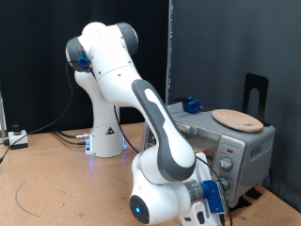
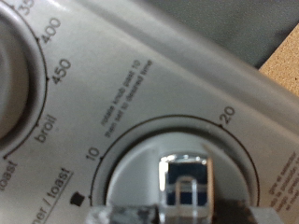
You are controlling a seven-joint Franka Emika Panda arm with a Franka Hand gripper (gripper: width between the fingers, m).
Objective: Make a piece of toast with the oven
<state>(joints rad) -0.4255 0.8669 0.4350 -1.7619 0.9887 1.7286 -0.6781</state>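
Note:
The oven (image 1: 235, 143) is a small silver box at the exterior view's right. My gripper (image 1: 216, 191) is pressed up against its knob panel, low on the front. In the wrist view the panel (image 2: 177, 65) fills the picture. The timer knob (image 2: 187, 177), with marks 10 and 20 around it, sits straight ahead. Its shiny tab lies between my two blurred fingertips (image 2: 121, 215), and the gripper (image 2: 182, 213) looks shut on it. A temperature dial (image 2: 19, 56) marked 400, 450, broil and toast shows at the picture's edge. The piece of toast is out of view.
A round light wooden board (image 1: 237, 120) lies on top of the oven, with a small blue object (image 1: 193, 104) to the left of it. A black stand (image 1: 256, 94) rises behind the oven. Cables and a small box (image 1: 15, 138) lie on the table at the exterior view's left.

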